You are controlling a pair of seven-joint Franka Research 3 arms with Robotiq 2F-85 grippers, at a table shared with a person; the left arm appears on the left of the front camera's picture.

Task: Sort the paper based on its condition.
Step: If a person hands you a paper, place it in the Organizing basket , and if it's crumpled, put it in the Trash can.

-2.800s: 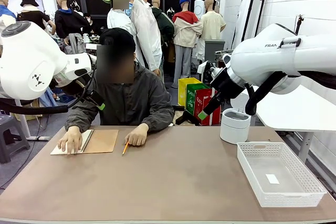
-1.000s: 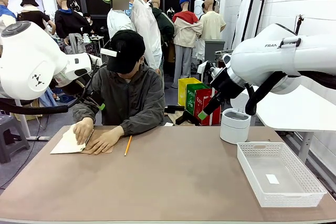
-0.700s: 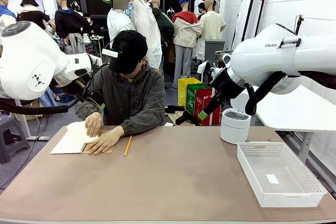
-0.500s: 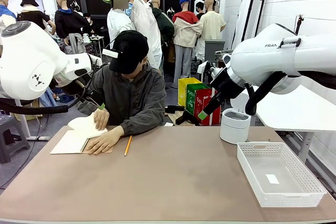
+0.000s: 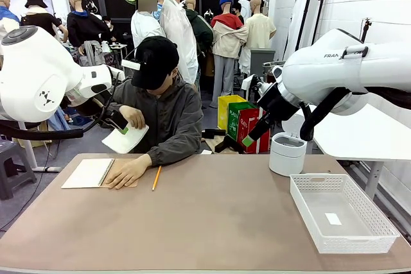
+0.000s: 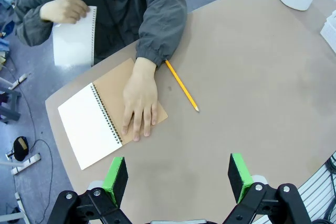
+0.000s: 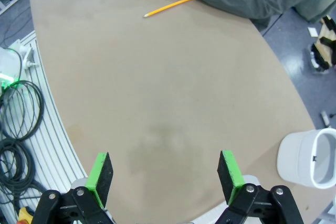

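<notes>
Left arm (image 5: 38, 75), left of frame: glossy white bulbous shell, grey disc on top, small black logo, black cable running below. Right arm (image 5: 340, 72), right of frame: same white shell, grey "FRA" lettering, black hose looped underneath. Left gripper (image 6: 177, 174) and right gripper (image 7: 164, 176): black jaws, round metal pins at the links, green pads (image 6: 115, 177). Person (image 5: 160, 113): black cap (image 5: 153, 61), dark grey jacket (image 5: 176, 117), long sleeves with gathered cuffs.

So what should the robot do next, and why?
Probably just wait for the sheet to come within reach. The paper is in the air in the person's hand, away from the notebook. The left tool and right tool hang open above the table with nothing to grasp.
</notes>
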